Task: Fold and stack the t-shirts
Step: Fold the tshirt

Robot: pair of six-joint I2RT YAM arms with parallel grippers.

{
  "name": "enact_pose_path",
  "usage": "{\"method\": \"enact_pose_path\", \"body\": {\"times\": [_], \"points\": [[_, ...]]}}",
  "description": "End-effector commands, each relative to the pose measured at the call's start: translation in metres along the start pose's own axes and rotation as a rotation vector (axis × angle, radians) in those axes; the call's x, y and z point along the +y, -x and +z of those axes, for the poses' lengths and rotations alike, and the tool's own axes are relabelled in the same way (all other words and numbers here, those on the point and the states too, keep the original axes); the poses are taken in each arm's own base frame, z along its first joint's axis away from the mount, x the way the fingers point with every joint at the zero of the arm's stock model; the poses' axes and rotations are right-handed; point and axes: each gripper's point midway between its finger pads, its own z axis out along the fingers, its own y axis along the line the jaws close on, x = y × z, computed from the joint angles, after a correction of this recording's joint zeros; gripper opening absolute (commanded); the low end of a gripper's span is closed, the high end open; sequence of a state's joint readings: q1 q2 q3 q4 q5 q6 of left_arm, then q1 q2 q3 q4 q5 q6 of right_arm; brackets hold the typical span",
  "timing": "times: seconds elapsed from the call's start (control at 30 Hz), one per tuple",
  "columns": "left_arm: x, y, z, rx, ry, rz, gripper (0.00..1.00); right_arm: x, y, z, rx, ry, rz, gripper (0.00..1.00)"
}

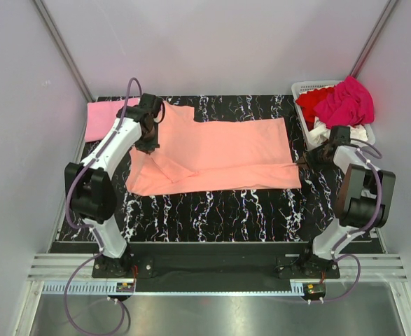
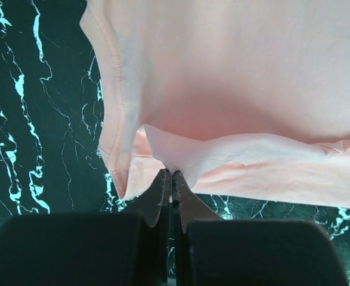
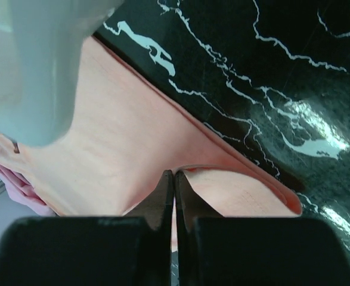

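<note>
The salmon-orange t-shirt (image 1: pixel 219 150) lies spread across the black marbled table (image 1: pixel 219 210). My left gripper (image 1: pixel 148 142) is shut on the shirt's left edge, and the left wrist view shows the cloth (image 2: pixel 234 89) pinched at the fingertips (image 2: pixel 170 174). My right gripper (image 1: pixel 310 159) is shut on the shirt's right lower corner, and the right wrist view shows the hem (image 3: pixel 240 190) pinched at the tips (image 3: pixel 174 174). A light pink t-shirt (image 1: pixel 103 119) lies folded at the back left. Magenta (image 1: pixel 345 101), red (image 1: pixel 311 103) and white (image 1: pixel 324 129) shirts sit in the basket.
The white slatted basket (image 1: pixel 301 89) stands at the back right, just behind my right arm. Grey walls close in the table on the left, the back and the right.
</note>
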State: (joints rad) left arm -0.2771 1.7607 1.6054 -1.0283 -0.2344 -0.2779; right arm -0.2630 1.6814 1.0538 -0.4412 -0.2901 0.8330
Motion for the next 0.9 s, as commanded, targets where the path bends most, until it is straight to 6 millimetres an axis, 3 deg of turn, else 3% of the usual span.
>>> {"method": "enact_pose_path", "body": {"times": [0.0,0.07,0.1,0.13,0.2,0.23,0.3,0.33,0.4,0.43,0.47,0.53,0.57,0.6,0.67,0.77,0.87], "points": [[0.003,0.024,0.007,-0.051,0.016,0.001,0.00,0.018,0.020,0.008,-0.035,0.036,-0.039,0.08],[0.005,0.029,0.014,-0.046,0.025,-0.004,0.03,0.023,0.026,0.015,-0.031,0.037,-0.049,0.24],[0.005,0.035,0.019,-0.037,0.033,-0.006,0.14,0.026,0.028,0.016,-0.027,0.042,-0.054,0.35],[0.007,0.040,0.020,-0.032,0.038,-0.018,0.22,0.029,0.030,0.017,-0.020,0.045,-0.067,0.55],[0.005,0.051,0.012,-0.041,0.031,-0.042,0.44,0.041,0.035,0.016,-0.003,0.059,-0.085,0.70],[0.002,0.054,0.006,-0.054,0.016,-0.056,0.62,0.045,0.037,0.013,0.000,0.067,-0.109,0.77],[0.001,0.056,-0.013,-0.103,-0.021,-0.089,0.73,0.054,0.042,-0.002,-0.029,0.076,-0.137,0.79],[0.001,0.054,-0.018,-0.117,-0.028,-0.109,0.79,0.061,0.042,-0.020,-0.067,0.099,-0.163,0.80],[0.006,0.039,-0.031,-0.141,-0.042,-0.148,0.80,0.049,0.037,-0.030,-0.103,0.083,-0.173,0.81],[0.007,0.033,-0.033,-0.145,-0.050,-0.161,0.80,0.054,0.035,-0.049,-0.142,0.115,-0.188,0.81],[0.009,0.016,-0.036,-0.149,-0.063,-0.175,0.80,0.041,0.023,-0.047,-0.123,0.106,-0.186,0.81],[0.003,-0.003,-0.036,-0.140,-0.114,-0.220,0.80,0.044,0.007,-0.059,-0.128,0.154,-0.219,0.80],[0.001,-0.023,-0.023,-0.112,-0.124,-0.233,0.79,0.032,-0.007,-0.053,-0.096,0.138,-0.222,0.78],[-0.002,-0.030,-0.030,-0.128,-0.165,-0.262,0.79,0.032,-0.019,-0.050,-0.079,0.143,-0.251,0.77],[-0.006,-0.053,-0.020,-0.118,-0.195,-0.286,0.78,0.018,-0.037,-0.042,-0.040,0.126,-0.267,0.74],[-0.009,-0.072,-0.002,-0.095,-0.212,-0.316,0.78,0.004,-0.048,-0.028,0.005,0.106,-0.264,0.71],[-0.011,-0.081,0.015,-0.077,-0.205,-0.329,0.77,-0.001,-0.045,-0.014,0.013,0.086,-0.276,0.69]]}}
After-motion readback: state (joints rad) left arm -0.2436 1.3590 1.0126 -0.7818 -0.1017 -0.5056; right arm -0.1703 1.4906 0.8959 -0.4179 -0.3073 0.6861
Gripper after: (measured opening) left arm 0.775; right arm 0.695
